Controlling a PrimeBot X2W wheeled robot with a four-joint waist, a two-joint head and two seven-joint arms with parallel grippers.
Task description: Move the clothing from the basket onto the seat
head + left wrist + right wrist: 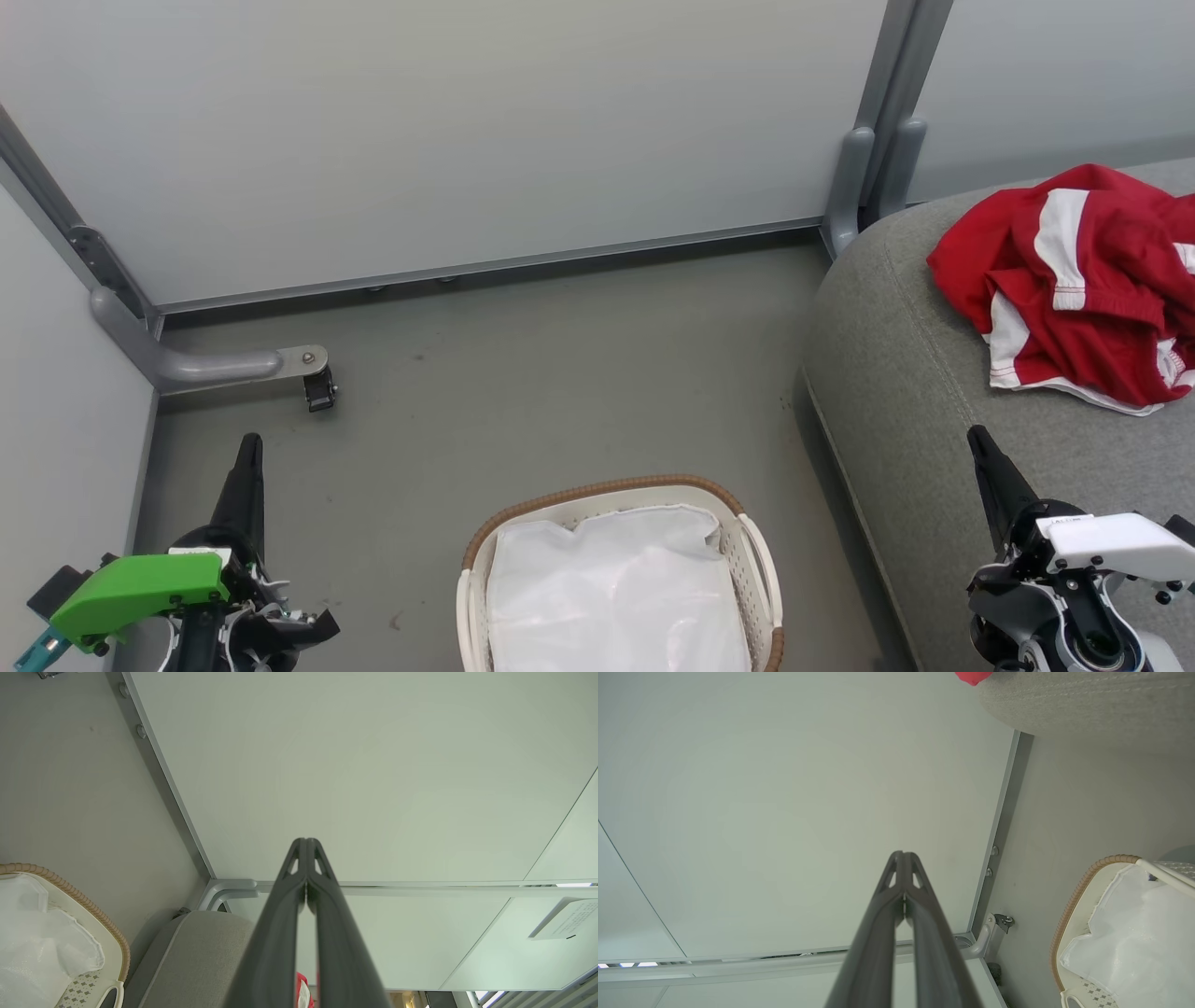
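Note:
Red clothing (1083, 280) with white stripes lies bunched on the grey seat (896, 373) at the right; slivers of it show as clothing (301, 983) and clothing (972, 676). On the floor at bottom centre stands the white basket (756, 555) with a brown woven rim, holding a glossy white liner sheet (611, 597). My left gripper (249, 446) is at the lower left over bare floor, shut and empty. My right gripper (977, 437) hangs over the seat's front part, below the clothing, shut and empty. The fingertips meet in both wrist views, left gripper (306, 841) and right gripper (902, 854).
Pale partition panels (448, 131) on grey metal frames wall in the back and left. A partition foot with a caster (319, 390) juts onto the floor at the left. Grey floor (560, 392) lies open between the basket and the panels.

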